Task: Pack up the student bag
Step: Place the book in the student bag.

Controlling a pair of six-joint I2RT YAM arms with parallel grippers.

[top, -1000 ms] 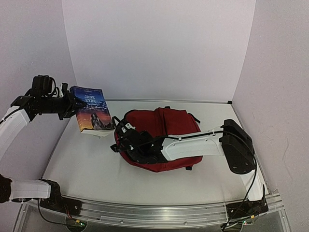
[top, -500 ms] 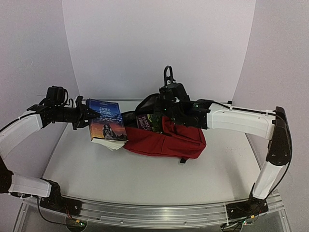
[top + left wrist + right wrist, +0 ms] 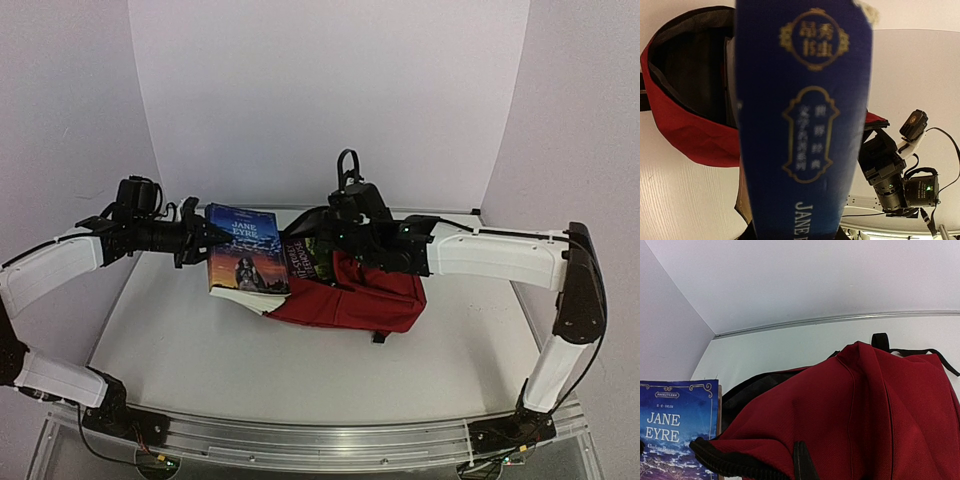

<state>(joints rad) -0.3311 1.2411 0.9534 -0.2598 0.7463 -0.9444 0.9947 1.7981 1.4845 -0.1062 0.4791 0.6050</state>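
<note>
Far left, 9 o'clock: left tool (image 3: 197, 238) clamped on the left edge of the Jane Eyre paperback (image 3: 247, 262). Cover up, raised off the desk (image 3: 190, 350), leaning toward the bag mouth. In the left wrist view, blue spine across the middle, with open grey lining (image 3: 690, 65) behind at 10 o'clock.

Centre, at 3 o'clock of the paperback: student bag (image 3: 370, 295), dark red, resting on the desk. Mouth facing 9 o'clock, upper lip hoisted. Touching the paperback's right edge or just beside it; cannot tell which. Already holding a second book (image 3: 303, 255), dark cover, poking out of the mouth at an angle.

At 12 o'clock of the bag mouth: right tool (image 3: 345, 228), closed together. Seemingly pinched on the upper rim fabric, judging by the lifted lip. Fingertips visible in the right wrist view.

Handling, by judgement: soft, floppy, probably light while near empty. Likely to sag and close if released. Best taken at the black-trimmed rim (image 3: 720, 460), not mid-panel. Thin fabric, so liable to slip from a narrow pinch. Paperback stiff enough to push, but corners apt to snag the lining.

In the way: second book partly blocking the mouth. Right forearm (image 3: 490, 255) across the 3 o'clock side. Loose black straps (image 3: 920, 354) at the far side. Best slid in low, under the raised lip.
</note>
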